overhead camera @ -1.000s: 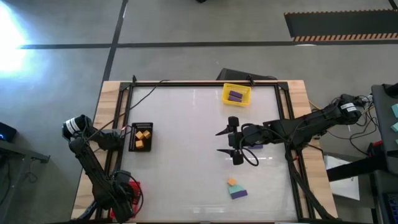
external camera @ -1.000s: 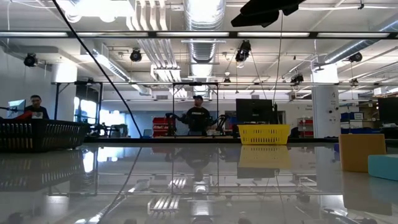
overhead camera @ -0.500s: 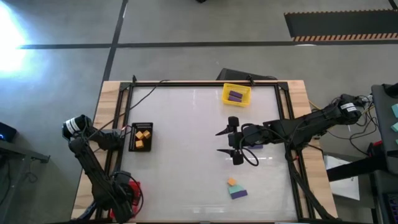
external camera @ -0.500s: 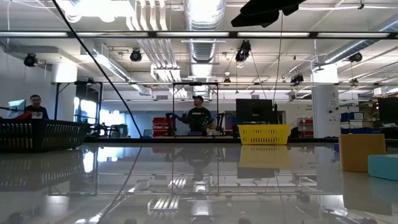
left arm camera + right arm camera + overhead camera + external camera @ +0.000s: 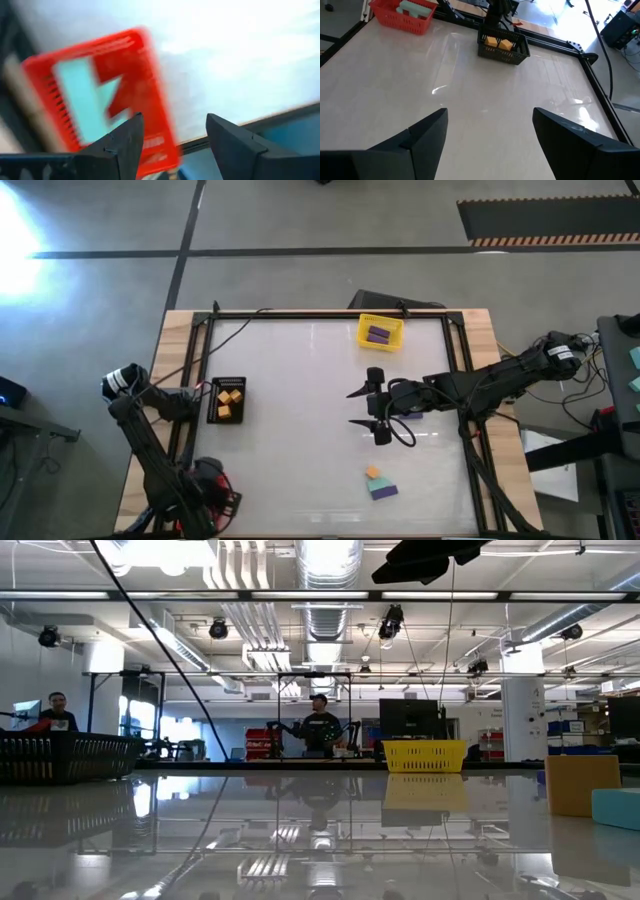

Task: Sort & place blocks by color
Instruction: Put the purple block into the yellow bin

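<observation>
1. Your left wrist view shows mint blocks inside the red tray, left end effector fingers apart above it.
2. Your high view shows the right end effector spread open mid-desk, with loose blocks near the front edge.
3. You find no readable writing.

2 dark jointed arms trailing black cables, each with 2 matte fingers.

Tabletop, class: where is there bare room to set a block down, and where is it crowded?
Free: the wide middle between the black tray and the right gripper, and the far-left stretch beside the yellow tray. Crowded: the near side around the loose blocks, and the red tray corner.
</observation>
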`<state>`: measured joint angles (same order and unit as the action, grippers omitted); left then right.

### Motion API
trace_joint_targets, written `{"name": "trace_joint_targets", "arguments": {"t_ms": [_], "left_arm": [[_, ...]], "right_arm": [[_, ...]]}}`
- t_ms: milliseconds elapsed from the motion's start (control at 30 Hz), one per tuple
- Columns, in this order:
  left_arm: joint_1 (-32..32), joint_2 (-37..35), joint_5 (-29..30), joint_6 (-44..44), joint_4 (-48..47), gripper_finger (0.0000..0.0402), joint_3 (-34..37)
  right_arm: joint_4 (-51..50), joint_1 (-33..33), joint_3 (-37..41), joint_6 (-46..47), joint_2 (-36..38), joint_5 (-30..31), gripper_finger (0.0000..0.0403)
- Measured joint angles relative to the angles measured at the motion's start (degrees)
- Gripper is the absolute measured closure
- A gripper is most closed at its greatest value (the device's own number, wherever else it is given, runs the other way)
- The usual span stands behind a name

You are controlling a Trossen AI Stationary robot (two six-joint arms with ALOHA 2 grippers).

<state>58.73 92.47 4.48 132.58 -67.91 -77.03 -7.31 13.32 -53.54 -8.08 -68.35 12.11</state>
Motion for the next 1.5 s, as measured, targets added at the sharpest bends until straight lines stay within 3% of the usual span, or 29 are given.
{"name": "trace_joint_targets", "arguments": {"t_ms": [167, 367, 600, 767, 1100, 1500], "left_arm": [[-2.6, 0.0, 10.0, -9.4, 3.3, 0.0205, -1.5], [-8.1, 0.0, 17.5, -29.2, 13.1, 0.0205, -1.3], [-14.5, 0.0, 18.9, -54.4, 34.5, 0.0205, -0.6], [-16.7, 0.0, 19.0, -67.0, 46.1, 0.0205, 1.0], [-19.1, 0.1, 20.6, -76.8, 47.3, 0.0205, 2.2], [-22.1, -0.2, 20.7, -95.5, 47.2, 0.0205, 2.3]], "right_arm": [[0.0, 0.0, 0.0, 0.0, 0.0, 0.0, 0.0119], [0.0, 0.0, 0.0, 0.1, 0.0, 0.0, 0.0119], [0.0, 0.0, 0.0, 0.1, 0.0, 0.0, 0.0119], [0.0, 0.0, 0.0, 0.0, 0.0, 0.0, 0.0119], [0.0, 0.0, 0.0, 0.0, 0.0, 0.0, 0.0119], [0.0, 0.0, 0.0, 0.0, 0.0, 0.0, 0.0119]]}}
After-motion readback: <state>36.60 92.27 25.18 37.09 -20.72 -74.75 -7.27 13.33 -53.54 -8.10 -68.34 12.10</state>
